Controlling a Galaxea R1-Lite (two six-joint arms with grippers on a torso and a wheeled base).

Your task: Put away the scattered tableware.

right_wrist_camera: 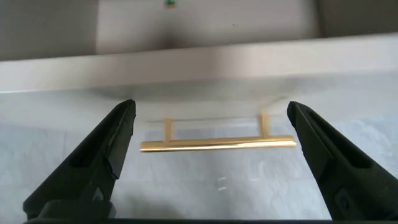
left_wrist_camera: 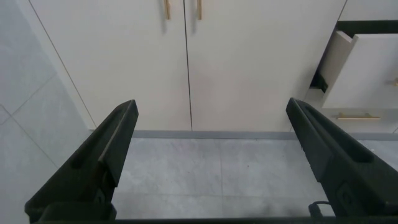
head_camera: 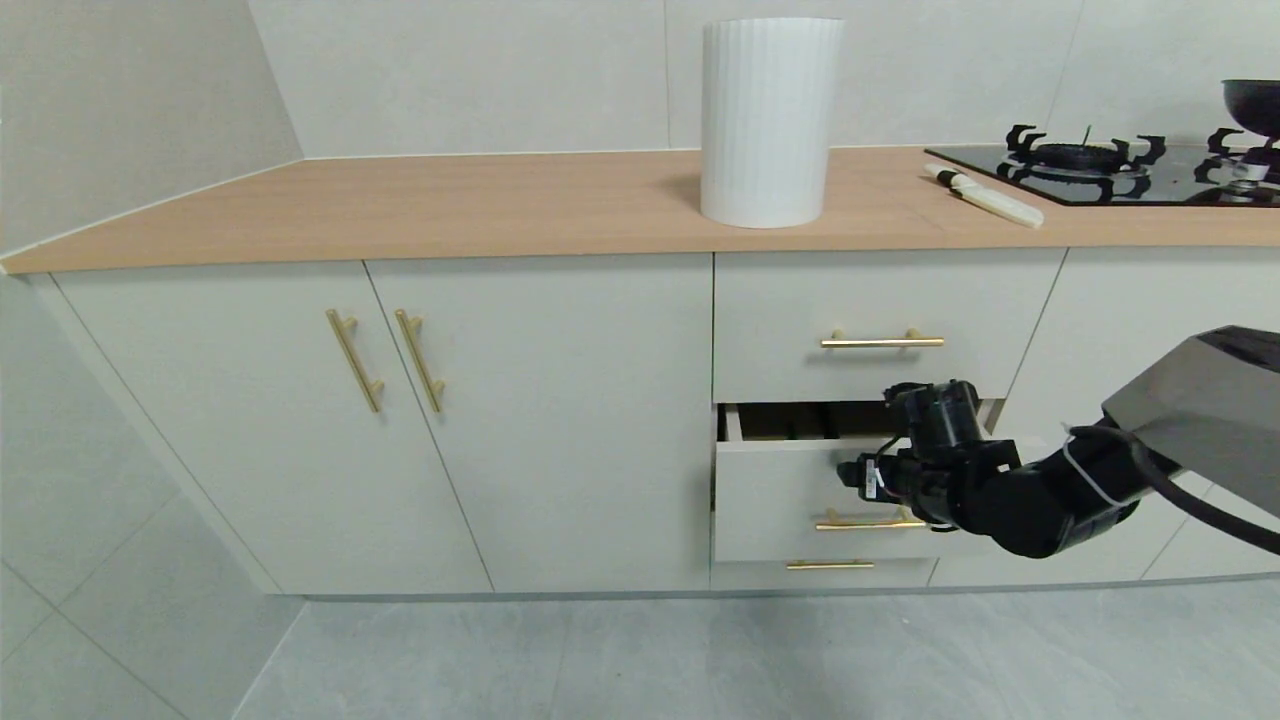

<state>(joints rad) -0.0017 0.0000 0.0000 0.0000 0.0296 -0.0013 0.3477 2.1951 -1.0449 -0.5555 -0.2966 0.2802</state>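
- Two wide-open grippers are holding nothing: the right gripper (right_wrist_camera: 211, 111) is hovering at the partly open drawer's (head_camera: 790, 495) gold handle (right_wrist_camera: 217, 143), and the left gripper (left_wrist_camera: 211, 107) is facing the cabinet doors (left_wrist_camera: 186, 62).
- The knife (head_camera: 985, 196) is lying on the countertop (head_camera: 450, 205) beside the stove (head_camera: 1100, 170).

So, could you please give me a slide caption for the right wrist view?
Open right claw faces the brass handle of the partly opened drawer.

Wood countertop (head_camera: 450, 205) over pale cabinets carries a tall white ribbed cylinder (head_camera: 768, 122) upright near the middle, a pale knife (head_camera: 983, 196) flat between it and the hob, just beside the black gas hob (head_camera: 1110, 175) set in at far right.
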